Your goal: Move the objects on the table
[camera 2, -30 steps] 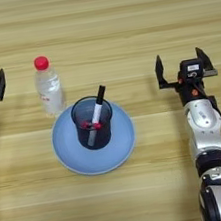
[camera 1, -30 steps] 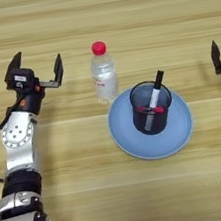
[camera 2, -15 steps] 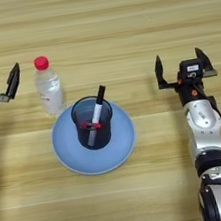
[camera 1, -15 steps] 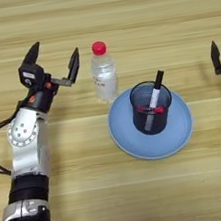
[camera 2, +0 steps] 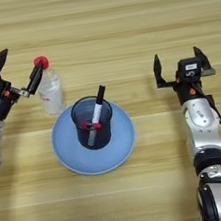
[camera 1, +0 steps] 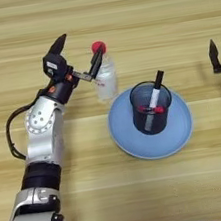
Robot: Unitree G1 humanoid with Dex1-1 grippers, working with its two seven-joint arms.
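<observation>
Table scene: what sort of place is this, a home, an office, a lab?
Probably a robot test bench: a bare wooden table holds only a pen cup on a blue plate and a small bottle, with two robot arms.

Table (camera 1: pixel 117 10): light wood, plank grain running across, smooth with a soft satin sheen. Bottle (camera 1: pixel 105 78): clear, glossy plastic with a red cap of matt plastic. Pen cup (camera 1: pixel 151 107): black mesh, probably metal, though the weave is hard to make out. Plate (camera 1: pixel 179 132): light blue, smooth, faintly glossy. Left gripper (camera 1: pixel 79 51) and right gripper (camera 2: pixel 178 63): fingers of matt black plastic; the arm casings behind them look like smooth silver-grey metal or plastic.
</observation>
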